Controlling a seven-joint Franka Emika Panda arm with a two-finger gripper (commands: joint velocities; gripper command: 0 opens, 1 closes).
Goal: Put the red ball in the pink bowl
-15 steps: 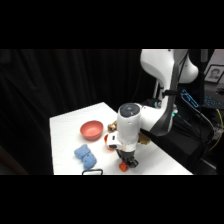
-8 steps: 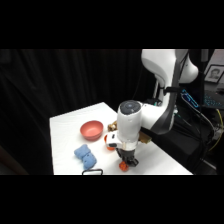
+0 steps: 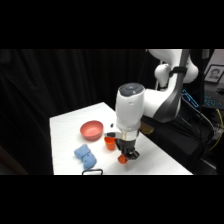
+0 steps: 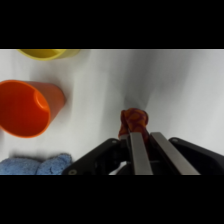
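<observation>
White table, side view: gripper lowered near the front edge, arm rising from it to the upper right. Red ball: at the gripper's tip, low over or on the table, partly covered by the black linkage. Wrist view: red ball sits at the ends of the two fingers, which run close together up from the bottom edge with only a narrow gap; the ball lies at their tips, seemingly pinched, though actual contact is hard to confirm. Pink bowl: upright, well apart from the ball, toward the table's middle left. Orange cup: between bowl and gripper, just beside the gripper. Blue cloth: near the front edge, left of the gripper. Yellow cup rim: top of the wrist view.
</observation>
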